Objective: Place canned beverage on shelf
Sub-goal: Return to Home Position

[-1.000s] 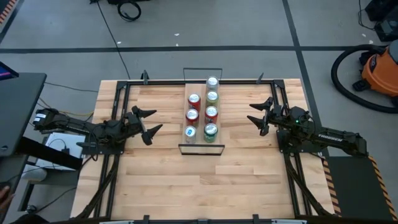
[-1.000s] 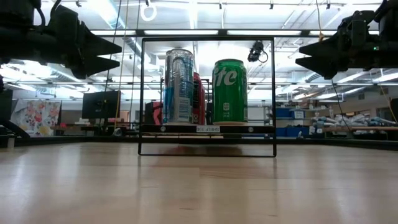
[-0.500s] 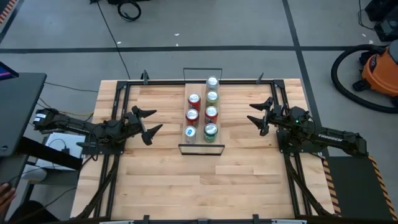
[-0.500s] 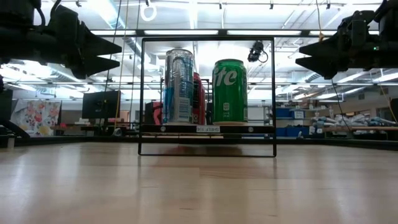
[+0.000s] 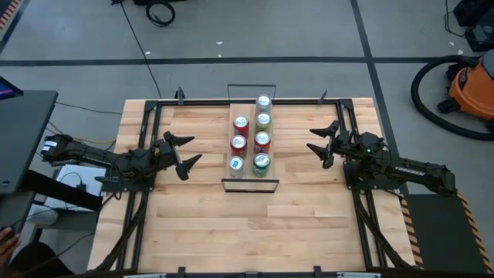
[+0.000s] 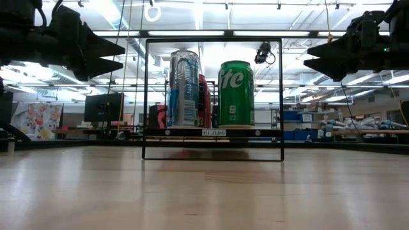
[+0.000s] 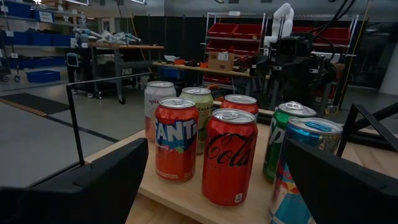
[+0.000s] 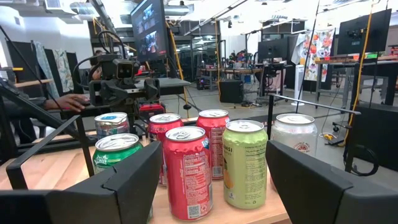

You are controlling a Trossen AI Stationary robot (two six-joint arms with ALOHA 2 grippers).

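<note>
The shelf (image 5: 248, 171), a narrow light-wood board in a black wire frame, stands at the middle of the slatted table and is raised a little above it in the low view (image 6: 212, 132). Several cans stand upright on it in two rows; the nearest are a blue-silver can (image 5: 235, 164) and a green can (image 5: 261, 161). My left gripper (image 5: 184, 153) is open and empty left of the shelf, pointing at it. My right gripper (image 5: 323, 143) is open and empty right of the shelf, pointing at it. The left wrist view shows the cola can (image 7: 229, 155) in front, the right wrist view a red can (image 8: 185, 171).
Black rails (image 5: 147, 131) run along the table's left, right and far sides. Bare tabletop (image 5: 247, 224) lies between the shelf and the near edge. An orange vacuum (image 5: 471, 85) stands on the floor at the right. A person's hand (image 5: 6, 236) shows at the lower left.
</note>
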